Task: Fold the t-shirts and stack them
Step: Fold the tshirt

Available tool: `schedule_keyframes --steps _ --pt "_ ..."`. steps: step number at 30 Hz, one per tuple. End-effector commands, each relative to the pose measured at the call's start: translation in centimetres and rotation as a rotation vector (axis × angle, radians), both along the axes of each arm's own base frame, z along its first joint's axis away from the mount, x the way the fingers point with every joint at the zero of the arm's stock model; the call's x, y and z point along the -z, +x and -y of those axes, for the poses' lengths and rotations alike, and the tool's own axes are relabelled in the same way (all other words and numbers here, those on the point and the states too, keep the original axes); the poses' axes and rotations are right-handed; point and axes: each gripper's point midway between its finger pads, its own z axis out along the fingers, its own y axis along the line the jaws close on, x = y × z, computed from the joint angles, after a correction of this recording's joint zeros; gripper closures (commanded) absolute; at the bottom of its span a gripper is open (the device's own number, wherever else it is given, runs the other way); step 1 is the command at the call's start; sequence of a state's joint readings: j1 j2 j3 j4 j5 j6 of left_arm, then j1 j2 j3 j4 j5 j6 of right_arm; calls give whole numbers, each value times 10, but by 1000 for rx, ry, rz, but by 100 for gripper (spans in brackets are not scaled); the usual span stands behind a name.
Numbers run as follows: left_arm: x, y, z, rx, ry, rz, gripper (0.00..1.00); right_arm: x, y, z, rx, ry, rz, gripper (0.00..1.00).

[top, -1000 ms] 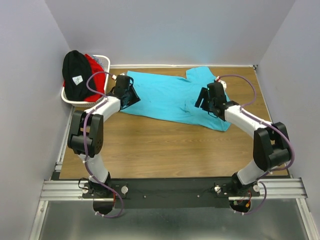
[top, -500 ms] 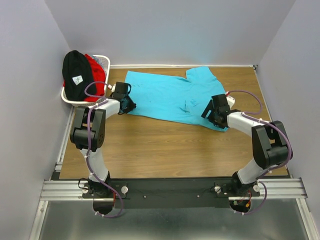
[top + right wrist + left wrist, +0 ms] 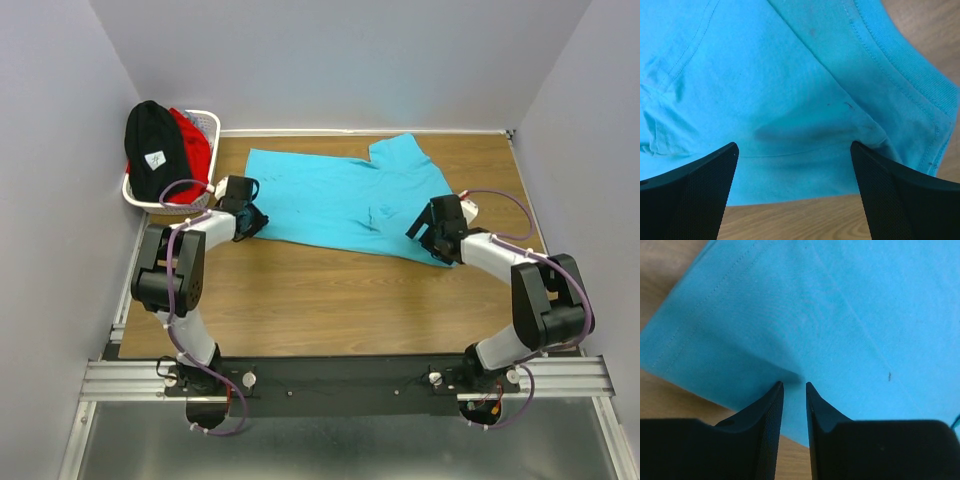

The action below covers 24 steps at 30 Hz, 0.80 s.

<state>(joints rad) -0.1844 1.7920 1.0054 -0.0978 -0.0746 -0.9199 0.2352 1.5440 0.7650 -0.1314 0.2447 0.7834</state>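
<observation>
We see the turquoise shirt [image 3: 340, 195] spread flat and face up across the 12 o'clock half of the bench [image 3: 330, 290], one sleeve pointing toward 1 o'clock. The left pincer [image 3: 792, 385] sits at the shirt's 8 o'clock corner, low on the cloth. Its two fingers [image 3: 771, 410] are drawn almost together, only a thin slit apart. Turquoise cloth fills that slit and puckers at the tips, so we take it to be pressing on the shirt just inside the hem, with bare wood showing beside it. The right pincer [image 3: 794, 150] is down at the shirt's 4 o'clock corner with its fingers [image 3: 700, 190] spread wide. It has hold of nothing. The cloth between the two tips shows a shallow crease and a dark fold, and a stitched band of hem runs off toward 2 o'clock in the wrist view. In the bench's 10 o'clock corner stands the basket [image 3: 210, 120]. The black shirt [image 3: 152, 140], its small white label [image 3: 153, 159] facing up, is heaped over the basket's 9 o'clock side. The red shirt [image 3: 190, 140] lies touching it on its 3 o'clock side, inside the basket. Both are bundled, not folded, and well apart from the turquoise one.
</observation>
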Motion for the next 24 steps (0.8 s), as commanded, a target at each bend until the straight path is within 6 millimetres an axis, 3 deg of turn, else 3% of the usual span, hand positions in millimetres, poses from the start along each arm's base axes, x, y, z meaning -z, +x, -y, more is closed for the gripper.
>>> schedule_keyframes --steps 1,6,12,24 --pt "27 -48 -24 -68 80 -145 67 28 -53 9 34 13 -196 0" --pt "23 -70 -29 -87 73 -138 67 24 -71 5 34 56 -235 0" --pt "32 -113 -35 -100 61 -164 67 25 -102 3 53 101 -300 0" --pt "25 -154 -39 -111 35 -134 67 25 -156 -7 41 185 -439 0"
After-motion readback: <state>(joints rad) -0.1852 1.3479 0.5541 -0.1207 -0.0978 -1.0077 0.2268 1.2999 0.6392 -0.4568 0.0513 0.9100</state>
